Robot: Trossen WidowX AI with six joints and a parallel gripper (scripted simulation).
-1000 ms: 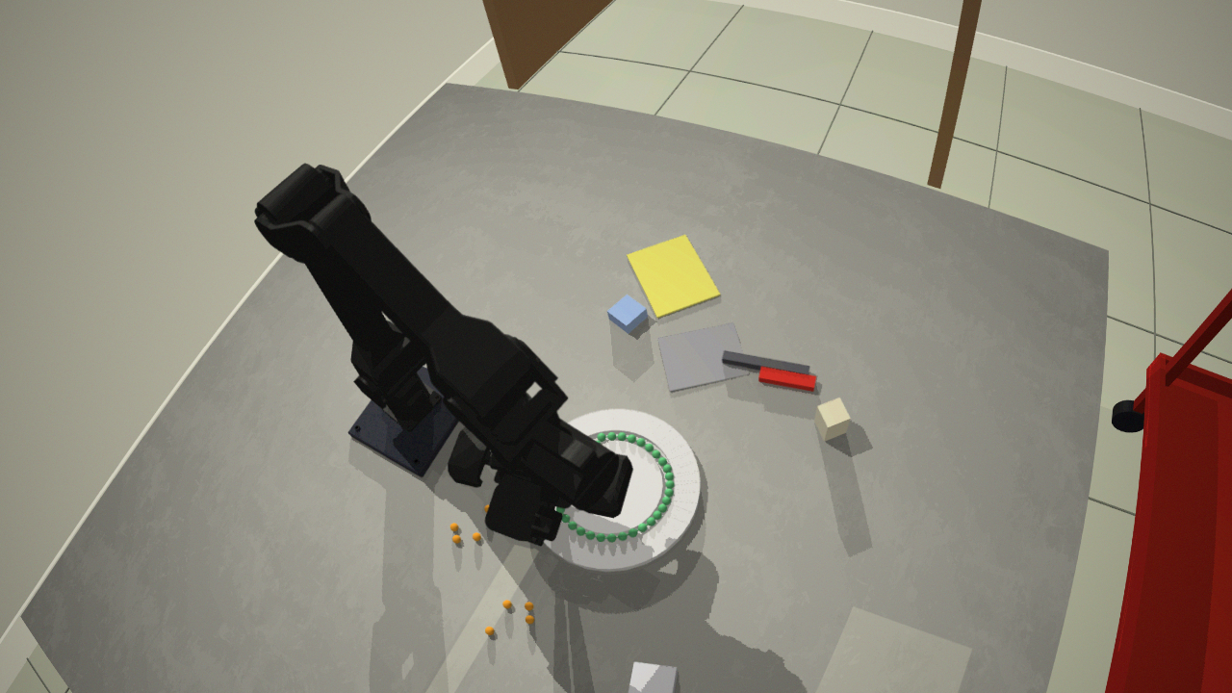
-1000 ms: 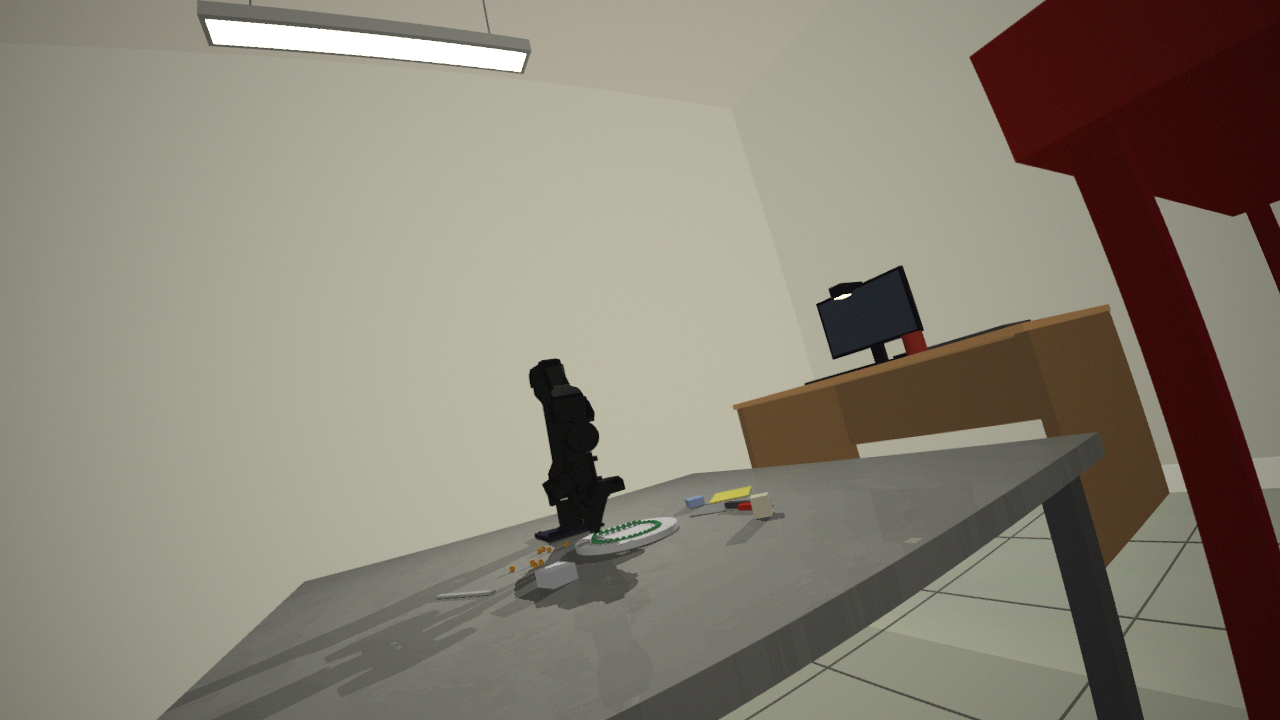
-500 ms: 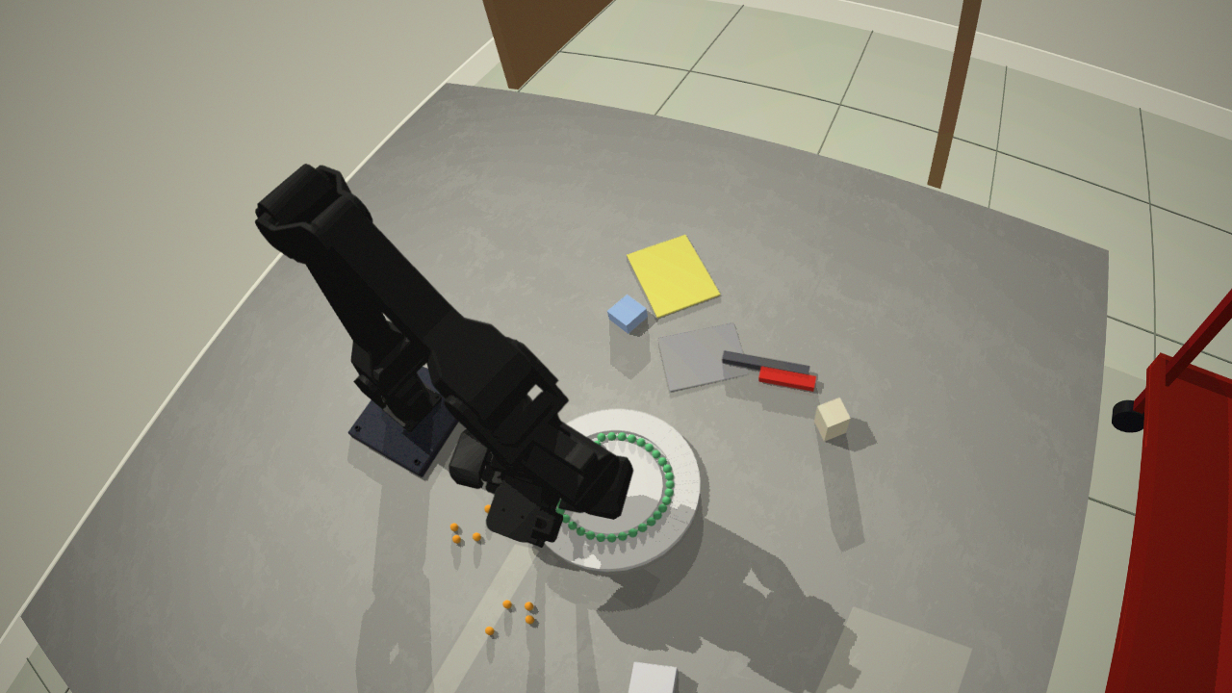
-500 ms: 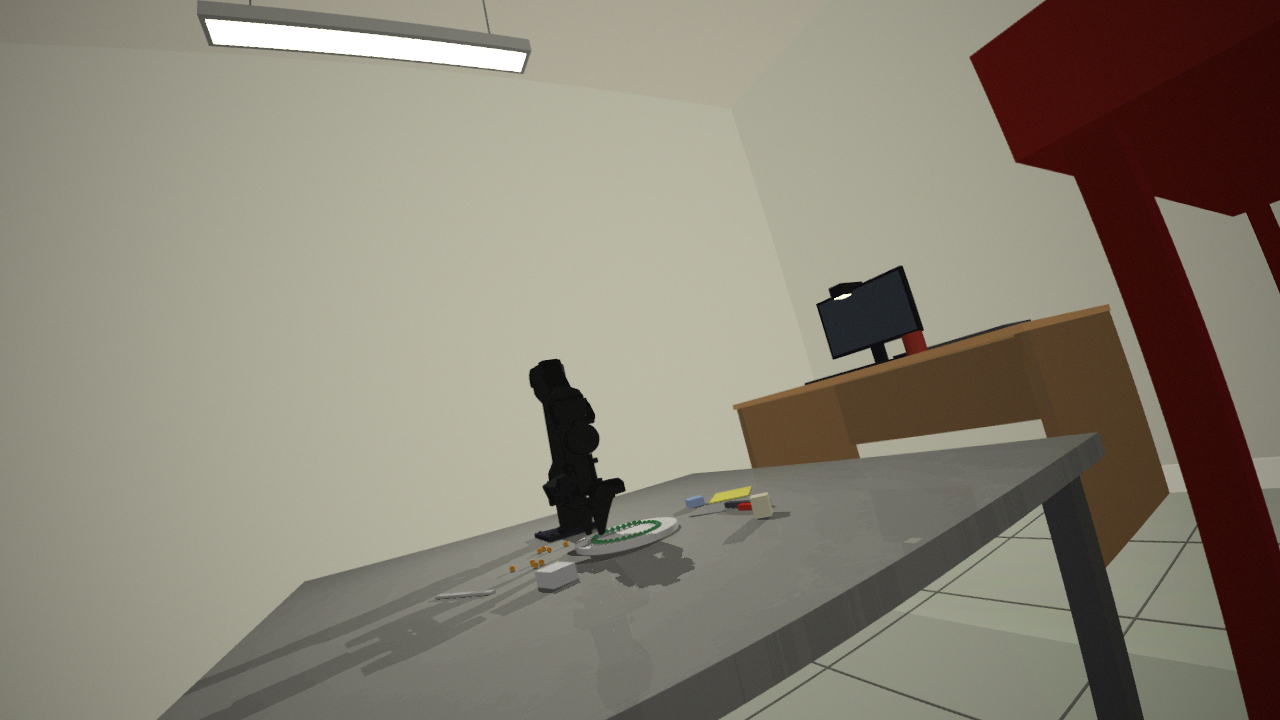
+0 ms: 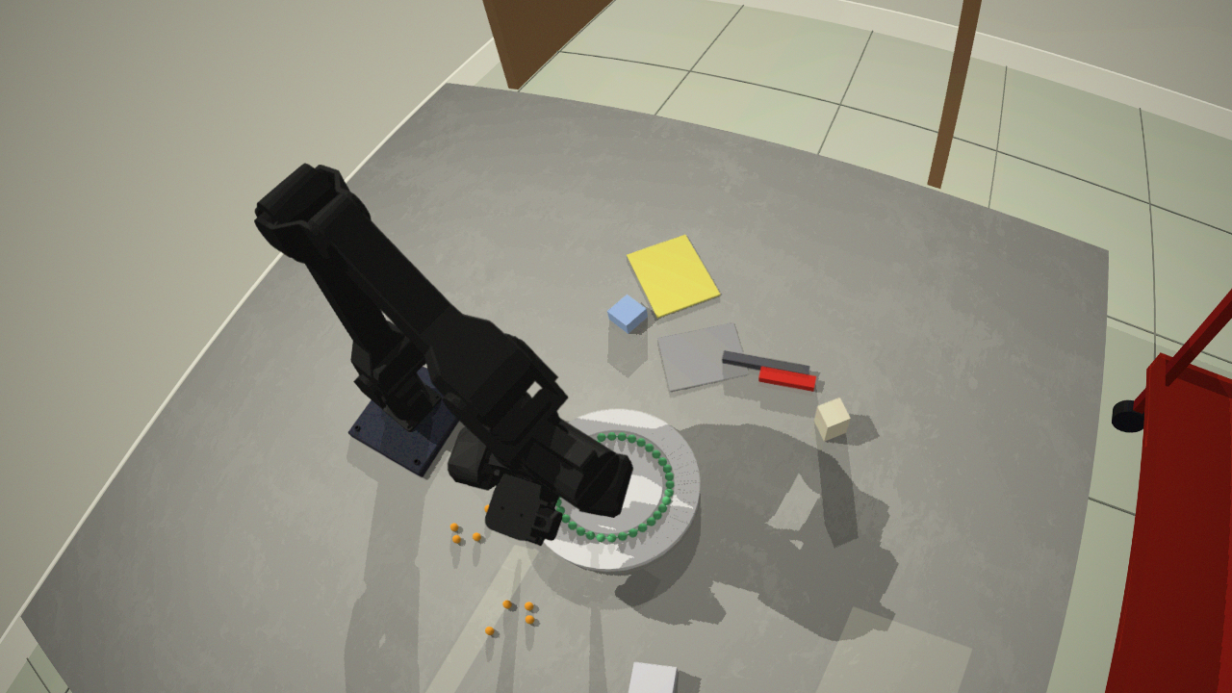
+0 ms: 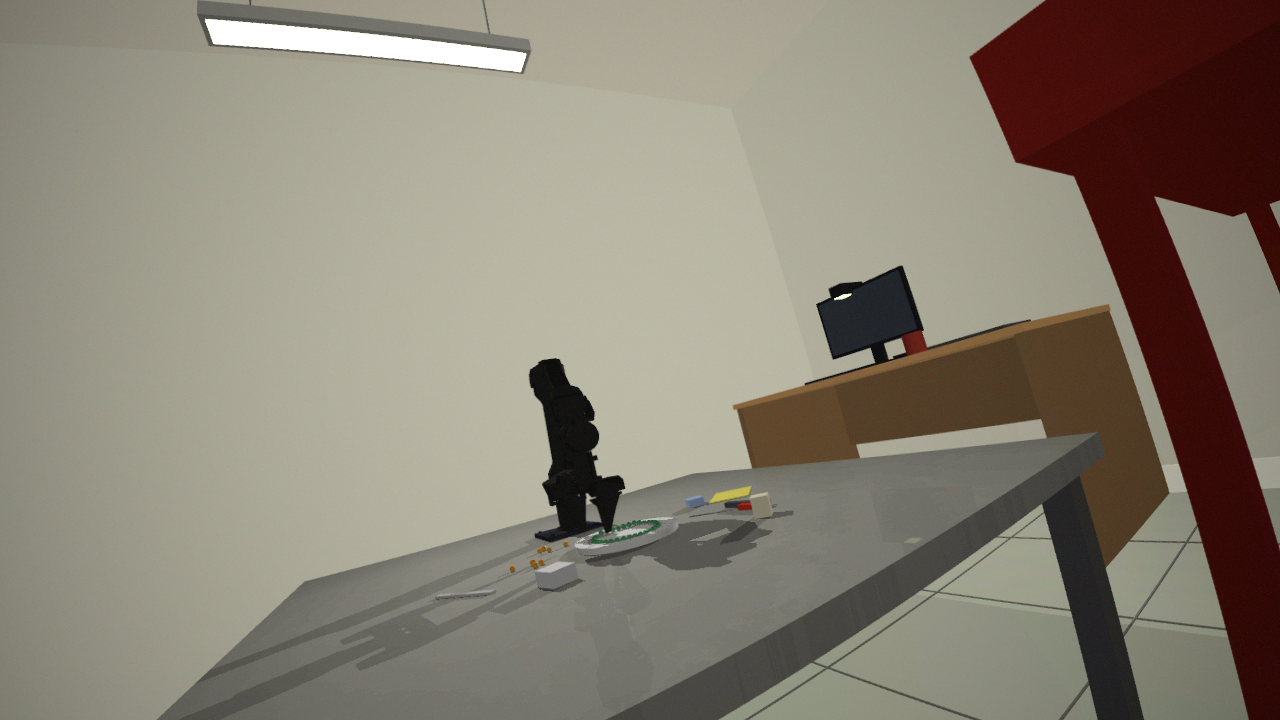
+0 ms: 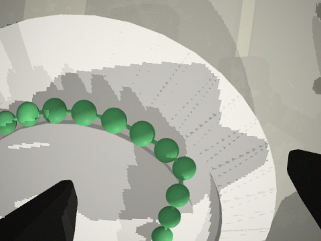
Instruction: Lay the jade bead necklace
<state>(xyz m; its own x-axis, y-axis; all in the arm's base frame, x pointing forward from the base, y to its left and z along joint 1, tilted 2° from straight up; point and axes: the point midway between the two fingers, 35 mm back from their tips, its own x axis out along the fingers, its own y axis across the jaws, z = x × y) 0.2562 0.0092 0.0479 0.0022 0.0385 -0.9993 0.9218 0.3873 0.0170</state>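
Observation:
The jade bead necklace [image 5: 610, 537] [image 7: 142, 133] lies as a ring on the white round bead board [image 5: 684, 517] [image 6: 626, 545] [image 7: 100, 40]. In the wrist view its upper stretch follows the groove. Toward the lower right the string bends inward: the lower beads sit at or inside the groove's inner edge, and the groove's outer wall shows bare beside them. My gripper [image 7: 186, 178] is open wide and holds nothing. One finger is over the board's centre, the other beyond its outer rim, with the bent stretch between them. In the top view the arm hides the ring's left side.
Several orange beads [image 5: 475, 536] lie left of the board. A white block [image 5: 652, 678] [image 6: 556, 574] is near the front. Behind the board are a blue cube [image 5: 627, 312], a yellow slab [image 5: 673, 273], a grey sheet [image 5: 696, 357], a dark bar and a red bar [image 5: 787, 378], and a cream cube [image 5: 832, 419].

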